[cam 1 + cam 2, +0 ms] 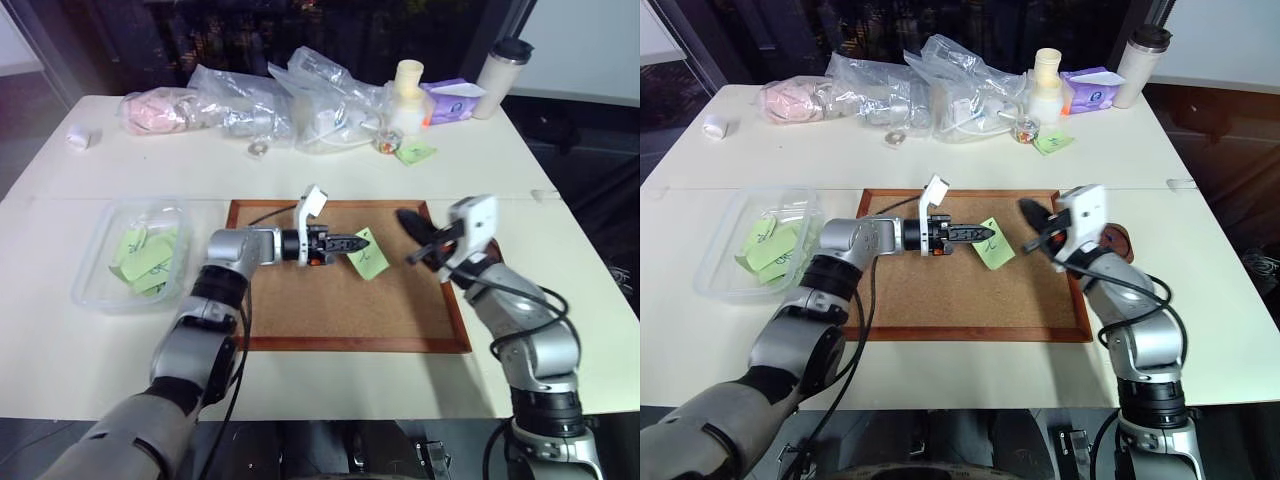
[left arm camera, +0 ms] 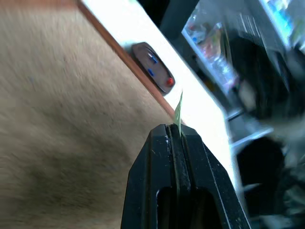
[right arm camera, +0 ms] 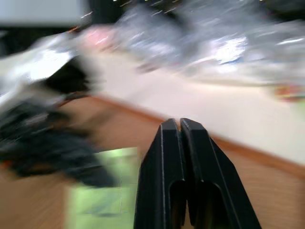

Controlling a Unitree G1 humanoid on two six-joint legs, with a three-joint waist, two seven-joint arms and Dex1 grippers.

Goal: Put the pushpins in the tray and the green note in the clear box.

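The left gripper (image 1: 352, 246) pinches the small light-green paper note (image 1: 369, 254) above the wood-framed cork board (image 1: 340, 300), while the right gripper (image 1: 412, 224) is clenched empty.

I have the left arm reaching in from the left, forearm lying roughly level and pointing to the right, its left gripper (image 1: 352, 245) with both fingers pressed tight together. My right arm bends up from the lower right, and the right gripper (image 1: 407, 220) points forward-left, fingers closed on nothing.
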